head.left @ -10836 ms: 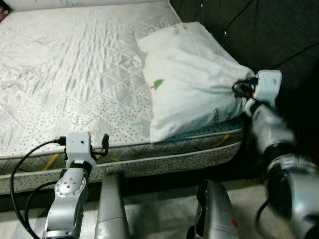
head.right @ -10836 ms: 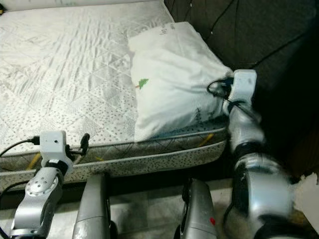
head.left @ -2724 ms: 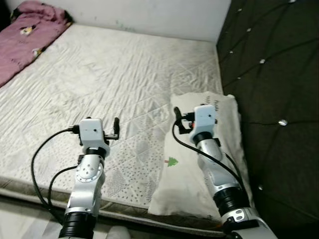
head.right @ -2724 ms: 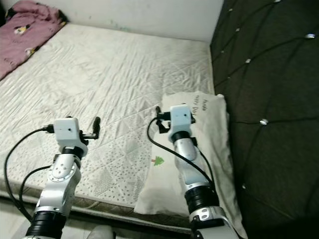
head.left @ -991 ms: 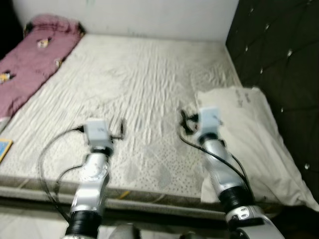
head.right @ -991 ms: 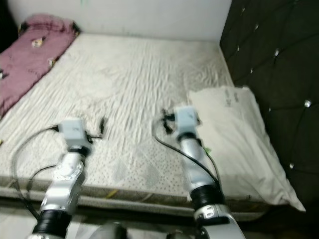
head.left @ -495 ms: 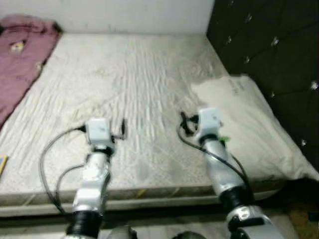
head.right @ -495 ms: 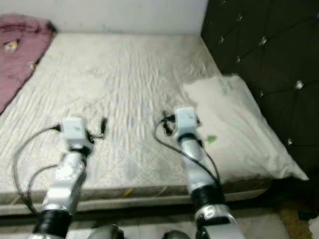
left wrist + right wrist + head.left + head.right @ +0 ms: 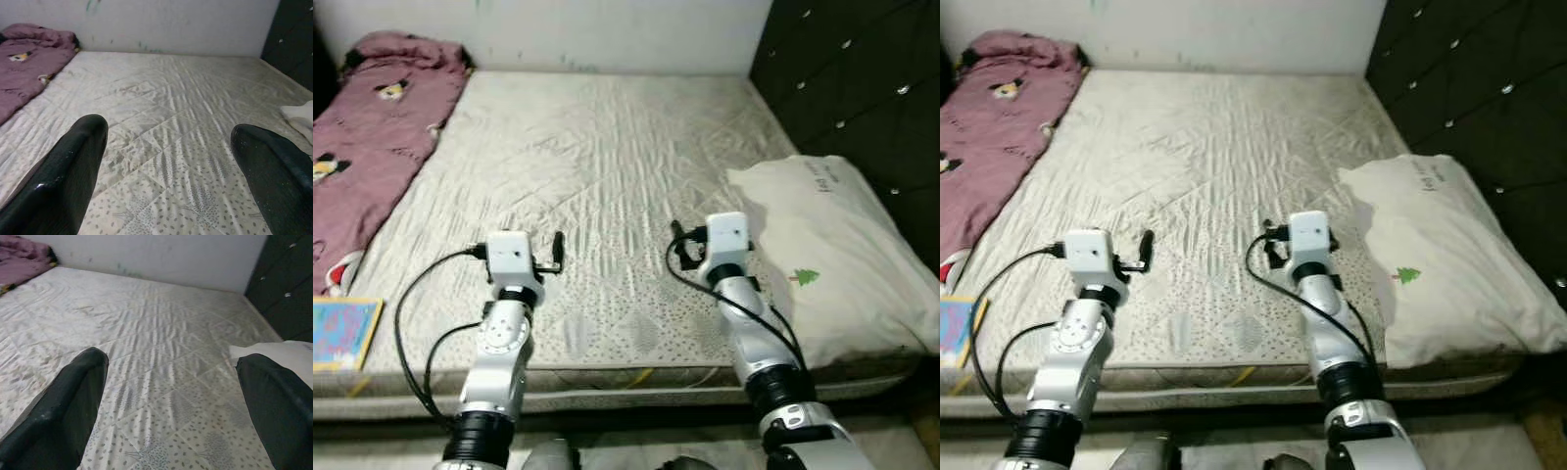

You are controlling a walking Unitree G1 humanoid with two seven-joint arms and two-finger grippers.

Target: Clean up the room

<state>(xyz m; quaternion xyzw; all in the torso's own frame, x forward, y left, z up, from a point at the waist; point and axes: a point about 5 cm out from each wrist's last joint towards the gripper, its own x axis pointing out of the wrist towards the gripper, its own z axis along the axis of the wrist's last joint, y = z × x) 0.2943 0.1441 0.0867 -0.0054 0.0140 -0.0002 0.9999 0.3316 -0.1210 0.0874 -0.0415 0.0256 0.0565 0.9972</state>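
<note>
Above the mattress, left pincer and right pincer spread wide, empty

A plump white pillow with a small green tree print lies flat on the right edge of the quilted pale mattress, seemingly touching the dark tufted headboard.

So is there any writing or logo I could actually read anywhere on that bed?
White pillow, top corner: dark printed lettering, too small and blurred to read.
White pillow, middle: small green tree logo, a sign without words.
Colourful book at the mattress edge: cover print unreadable.
</note>
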